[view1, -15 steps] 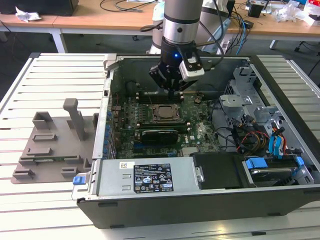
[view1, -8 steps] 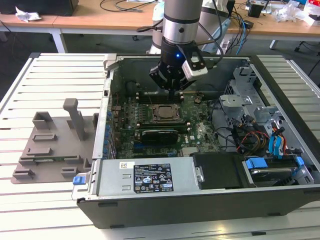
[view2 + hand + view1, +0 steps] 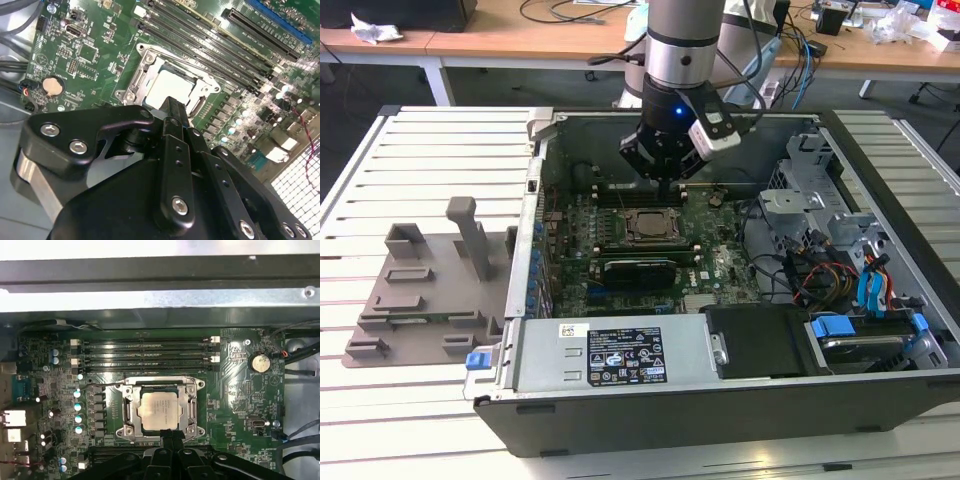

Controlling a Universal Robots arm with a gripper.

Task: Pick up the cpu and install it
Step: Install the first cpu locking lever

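Silver of the cpu [image 3: 158, 410] shows inside the motherboard socket [image 3: 190, 410]; it lies flat within the metal frame, seated square, with the frame's latch plate around it. In the second wrist view I see the same cpu [image 3: 167, 86] just past the tip of my tool [image 3: 172, 111], whose black fingers [image 3: 175, 125] are brought together with nothing between them. The tool hangs a little above the board, near the socket's edge and apart from the chip. In the exterior view the tool [image 3: 665, 178] sits over the open computer case [image 3: 880, 230], just beyond the socket [image 3: 647, 227] and above the memory slots [image 3: 620, 192]. The case rests on a slatted white counter [image 3: 430, 150]. On the exterior view's left, beside the case, lies a grey plastic tray [image 3: 420, 300] with upright posts. Memory slots [image 3: 145, 354] run in dark rows next to the socket, and a round coin battery [image 3: 259, 362] sits on the green board further along.
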